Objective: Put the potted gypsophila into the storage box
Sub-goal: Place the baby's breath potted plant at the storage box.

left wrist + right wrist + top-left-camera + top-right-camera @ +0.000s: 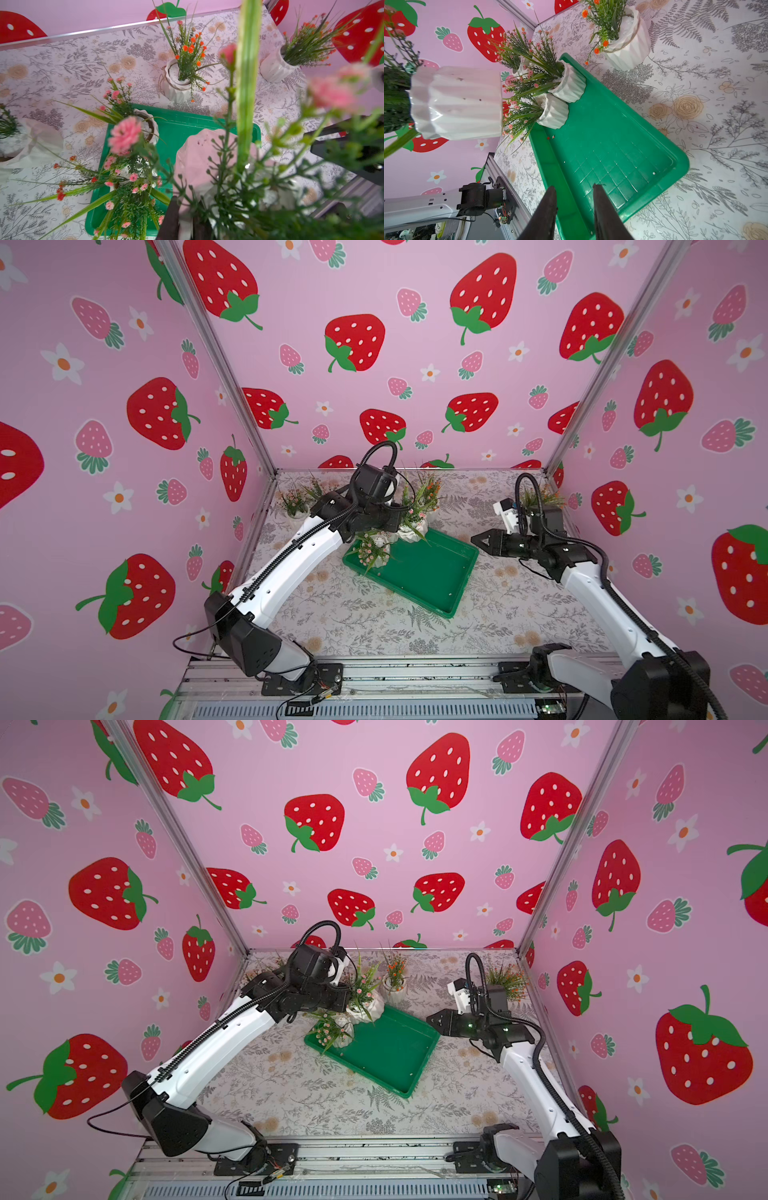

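Note:
My left gripper (186, 207) is shut on the rim of a potted gypsophila (199, 158) with pink flowers. That white ribbed pot (456, 101) hangs in the air over the far side of the green storage box (428, 572). Two more pink-flowered pots (569, 83) (554, 112) stand upright in the box's far left corner, touching each other. My right gripper (574, 188) is open and holds nothing, high up by the box's right end (419, 1048).
An orange-flowered pot (395, 988) stands on the table just behind the box. Another (540, 497) is in the far right corner behind my right arm. A pink-flowered pot (295, 510) stands at the far left. Walls close the table on three sides.

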Action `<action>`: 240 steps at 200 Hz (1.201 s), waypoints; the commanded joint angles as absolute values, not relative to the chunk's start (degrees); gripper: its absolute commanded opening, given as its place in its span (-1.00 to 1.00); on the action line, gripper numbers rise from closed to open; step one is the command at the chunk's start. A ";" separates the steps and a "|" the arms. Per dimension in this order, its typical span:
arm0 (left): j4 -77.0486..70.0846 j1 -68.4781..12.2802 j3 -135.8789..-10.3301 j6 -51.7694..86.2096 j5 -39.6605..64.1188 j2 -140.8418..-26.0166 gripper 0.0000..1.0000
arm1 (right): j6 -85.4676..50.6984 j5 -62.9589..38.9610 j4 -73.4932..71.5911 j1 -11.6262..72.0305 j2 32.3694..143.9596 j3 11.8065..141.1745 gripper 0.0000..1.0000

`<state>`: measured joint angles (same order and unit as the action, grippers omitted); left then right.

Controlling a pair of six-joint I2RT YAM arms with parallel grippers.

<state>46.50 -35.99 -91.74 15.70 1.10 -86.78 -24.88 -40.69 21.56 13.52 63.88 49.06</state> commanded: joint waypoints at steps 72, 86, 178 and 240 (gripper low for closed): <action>43.78 -37.96 -99.81 13.23 5.45 -95.46 -1.00 | -25.62 -44.37 23.73 8.51 60.20 45.72 -0.35; 44.61 -38.28 -100.79 12.74 5.58 -97.61 -1.00 | -25.41 -44.48 23.73 8.05 60.20 45.40 -0.35; 47.23 -38.67 -103.53 12.70 -2.51 -107.91 -1.00 | -24.35 -44.99 23.73 6.94 60.97 44.80 -0.35; 44.13 -38.03 -102.02 12.47 -4.16 -109.95 -1.00 | -24.17 -44.73 23.14 6.94 61.76 44.66 -0.35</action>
